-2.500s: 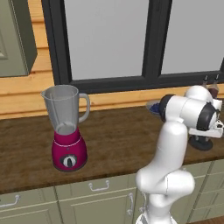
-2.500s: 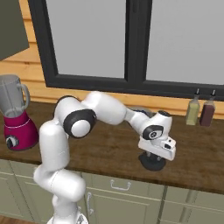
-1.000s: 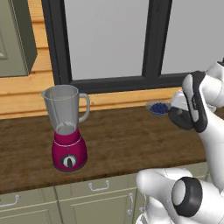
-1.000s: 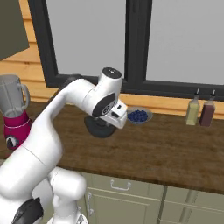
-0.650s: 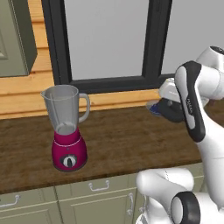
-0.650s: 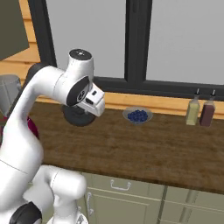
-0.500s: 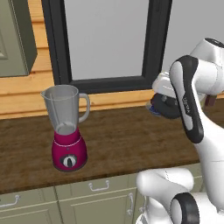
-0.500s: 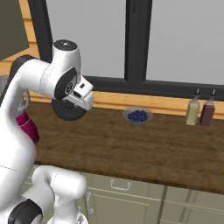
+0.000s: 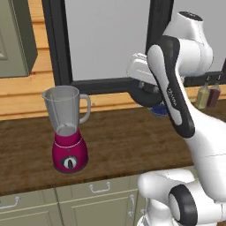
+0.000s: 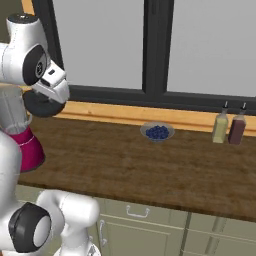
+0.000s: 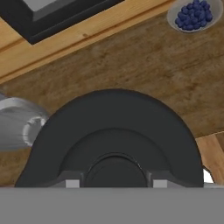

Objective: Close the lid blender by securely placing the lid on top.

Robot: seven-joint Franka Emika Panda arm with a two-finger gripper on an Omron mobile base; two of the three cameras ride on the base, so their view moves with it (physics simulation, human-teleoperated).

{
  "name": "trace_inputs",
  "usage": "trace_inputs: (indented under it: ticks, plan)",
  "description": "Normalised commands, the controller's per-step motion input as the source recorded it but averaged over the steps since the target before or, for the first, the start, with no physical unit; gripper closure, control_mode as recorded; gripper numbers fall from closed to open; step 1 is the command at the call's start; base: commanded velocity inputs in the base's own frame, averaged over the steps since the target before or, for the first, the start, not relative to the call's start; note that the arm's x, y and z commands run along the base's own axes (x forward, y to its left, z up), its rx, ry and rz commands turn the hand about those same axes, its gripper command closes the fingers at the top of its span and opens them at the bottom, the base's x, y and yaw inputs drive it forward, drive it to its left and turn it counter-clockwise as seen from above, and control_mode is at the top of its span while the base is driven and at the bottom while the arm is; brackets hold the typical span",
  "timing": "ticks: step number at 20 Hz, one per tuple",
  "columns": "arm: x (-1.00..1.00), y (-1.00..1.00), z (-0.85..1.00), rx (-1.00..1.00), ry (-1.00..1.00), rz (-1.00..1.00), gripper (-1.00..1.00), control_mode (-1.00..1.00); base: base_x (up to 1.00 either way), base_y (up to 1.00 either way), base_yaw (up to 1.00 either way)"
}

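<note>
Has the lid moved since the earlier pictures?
Yes. In the right base view the lid, held by the gripper, went left past the blue bowl toward the blender.

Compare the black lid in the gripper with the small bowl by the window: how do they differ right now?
The lid is plain black and held up in the air by the gripper; the bowl rests on the wooden counter. The lid carries nothing, while the bowl holds dark blue berries. In the hand view the lid looks far larger, but it is much nearer the camera. Both are round and low.
</note>
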Motion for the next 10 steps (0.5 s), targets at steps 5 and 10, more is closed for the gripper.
trace_inputs:
  ticks: [5,10]
  plan:
    - [0.00,1.00,0.18,-0.02,0.00,0.00,1.00,-1.00,0.00,0.00,0.00]
    - [0.23,0.95,0.18,-0.01,0.03,0.00,1.00,-1.00,0.00,0.00,0.00]
